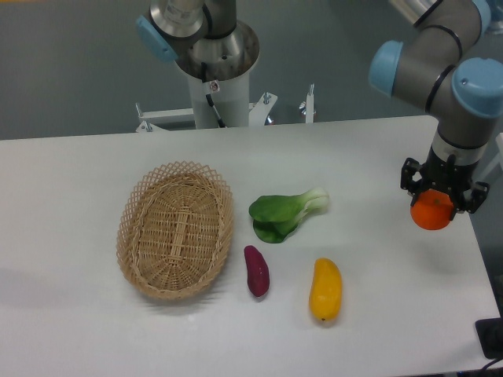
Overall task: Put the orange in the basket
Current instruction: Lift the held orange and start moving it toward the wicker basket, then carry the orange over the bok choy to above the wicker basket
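Observation:
The orange (431,214) is a small round bright-orange fruit at the far right of the table, near its right edge. My gripper (442,196) comes down on it from above, with its black fingers on both sides of the fruit, shut on it. The orange hangs well above the table. The basket (141,196), an oval tan wicker one with a lattice rim, lies at the left of the table, far from the gripper, with nothing in it.
Between the basket and the gripper lie a green leafy bok choy (284,214), a purple sweet potato (256,270) and a yellow-orange mango (325,289). The arm's base column (214,71) stands behind the table.

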Robot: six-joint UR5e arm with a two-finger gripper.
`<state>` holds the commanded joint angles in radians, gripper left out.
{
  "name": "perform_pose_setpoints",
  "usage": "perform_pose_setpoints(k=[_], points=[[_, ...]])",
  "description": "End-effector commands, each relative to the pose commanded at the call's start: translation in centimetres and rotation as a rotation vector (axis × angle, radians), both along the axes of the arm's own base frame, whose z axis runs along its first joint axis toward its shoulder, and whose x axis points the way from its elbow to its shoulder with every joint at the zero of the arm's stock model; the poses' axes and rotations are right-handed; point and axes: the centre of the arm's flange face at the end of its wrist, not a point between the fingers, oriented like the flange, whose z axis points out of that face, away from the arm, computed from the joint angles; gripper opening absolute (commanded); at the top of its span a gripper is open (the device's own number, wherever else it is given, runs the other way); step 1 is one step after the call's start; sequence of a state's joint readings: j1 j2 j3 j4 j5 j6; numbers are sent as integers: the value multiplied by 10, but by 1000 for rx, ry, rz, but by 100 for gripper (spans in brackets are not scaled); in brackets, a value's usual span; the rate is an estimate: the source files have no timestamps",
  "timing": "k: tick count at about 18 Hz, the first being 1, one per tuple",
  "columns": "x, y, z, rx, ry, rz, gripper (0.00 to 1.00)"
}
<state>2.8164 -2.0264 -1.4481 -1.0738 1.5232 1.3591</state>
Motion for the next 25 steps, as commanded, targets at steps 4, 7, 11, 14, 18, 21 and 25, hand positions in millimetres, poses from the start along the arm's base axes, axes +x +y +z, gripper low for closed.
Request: perform_pose_setpoints(k=[4,7,11,14,18,21,25], points=[[1,1,0,0,0,-2,41],[5,6,3,1,1,-9,41],[12,15,3,-4,-8,-24,41],[27,28,0,-8,-22,-43,41],[61,40,3,-12,-36,-77,41],[95,60,3,-9,-51,-84,41],[138,87,3,-1,-70,-73,41]])
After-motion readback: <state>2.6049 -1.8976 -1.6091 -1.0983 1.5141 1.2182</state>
